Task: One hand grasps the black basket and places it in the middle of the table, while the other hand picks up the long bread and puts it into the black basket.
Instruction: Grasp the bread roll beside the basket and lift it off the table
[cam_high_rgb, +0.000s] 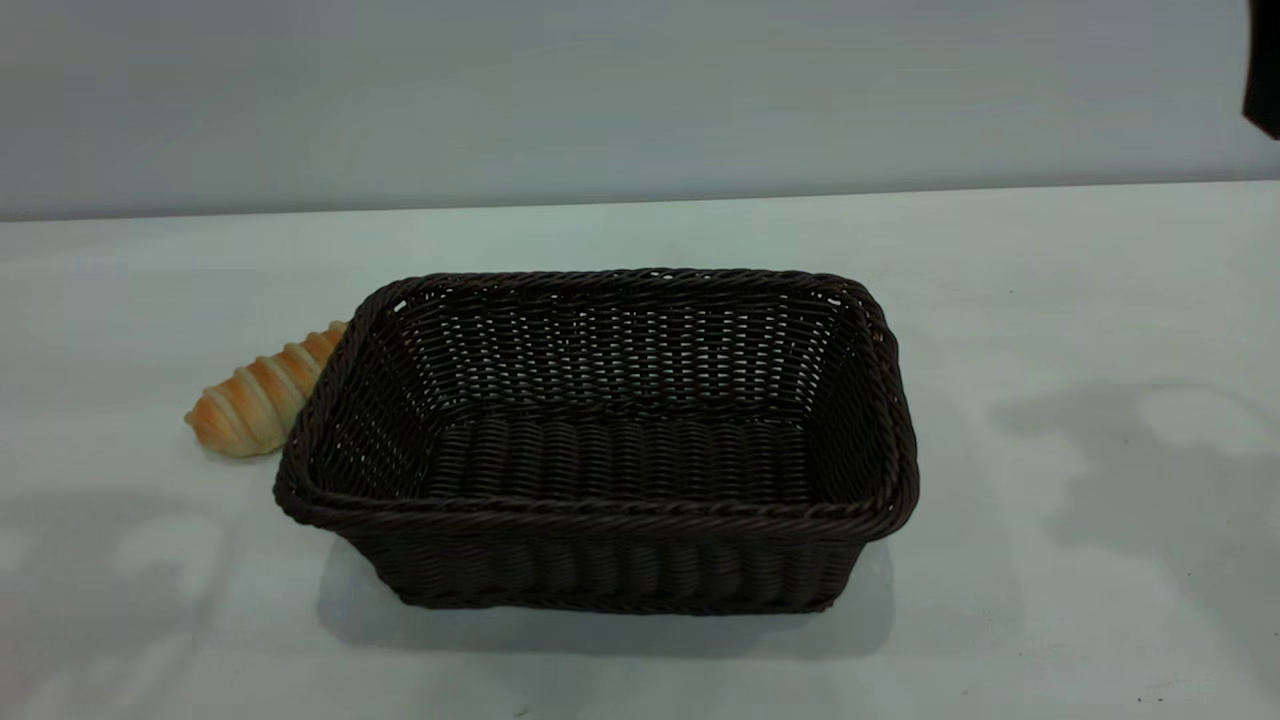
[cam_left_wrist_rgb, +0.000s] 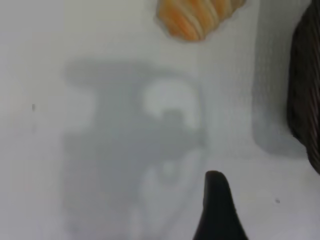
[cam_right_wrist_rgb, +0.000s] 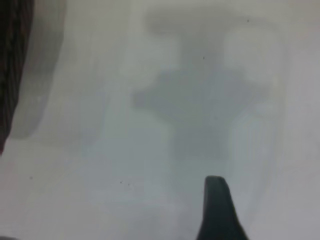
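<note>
Outside, the black basket (cam_high_rgb: 600, 440) sat mid-table (cam_high_rgb: 1050, 300), the long bread (cam_high_rgb: 262, 393) touching its left rim, bare surface all round | left wrist: left gripper (cam_left_wrist_rgb: 217, 207) over bare table, bread (cam_left_wrist_rgb: 197, 17) and basket edge (cam_left_wrist_rgb: 306, 80) at frame borders, spread unclear | right wrist: right gripper (cam_right_wrist_rgb: 217, 210) above bare table, basket edge (cam_right_wrist_rgb: 12, 65) apart, spread unclear

A plain pale grey wall (cam_high_rgb: 600, 90) rises behind the far edge of the scene; soft grey shadows (cam_high_rgb: 1150, 470) lie at the right and lower left; tiny dark specks (cam_right_wrist_rgb: 122, 183) dot the surface.
</note>
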